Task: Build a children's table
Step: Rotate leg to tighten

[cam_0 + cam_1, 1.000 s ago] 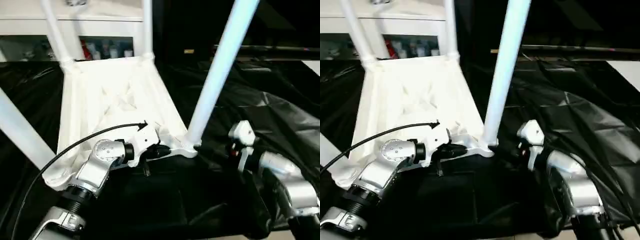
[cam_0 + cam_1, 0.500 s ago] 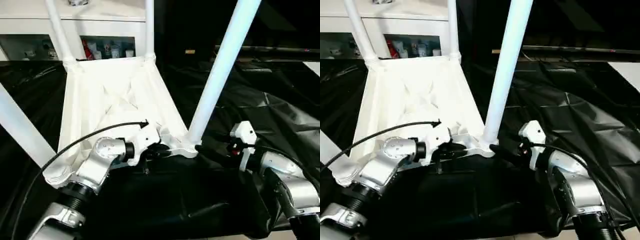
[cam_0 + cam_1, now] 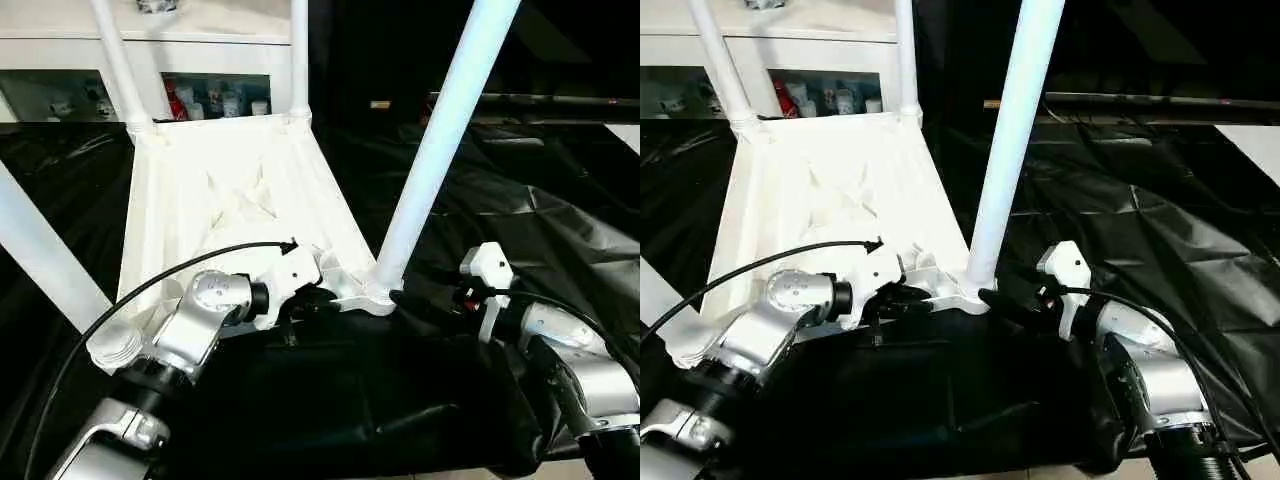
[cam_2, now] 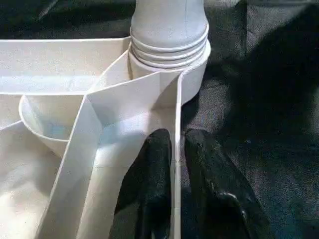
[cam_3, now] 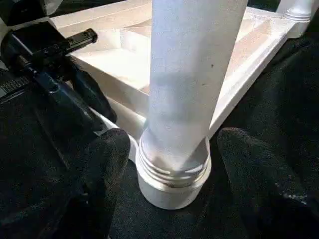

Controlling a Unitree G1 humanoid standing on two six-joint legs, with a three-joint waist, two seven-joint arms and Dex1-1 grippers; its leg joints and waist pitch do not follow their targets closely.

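Left wrist view shows you pretty clearly that your left gripper (image 4: 174, 149) has its two black fingers pinched on the thin side wall of the children's table (image 3: 235, 190), one finger each side of it. That table sits upside down on the black-draped work table (image 3: 560, 200), legs sticking up. Your right gripper (image 5: 169, 149) has its jaws spread wide around the base of the near leg (image 3: 440, 140), right at the corner socket (image 5: 172, 181), with the pads not quite touching it.
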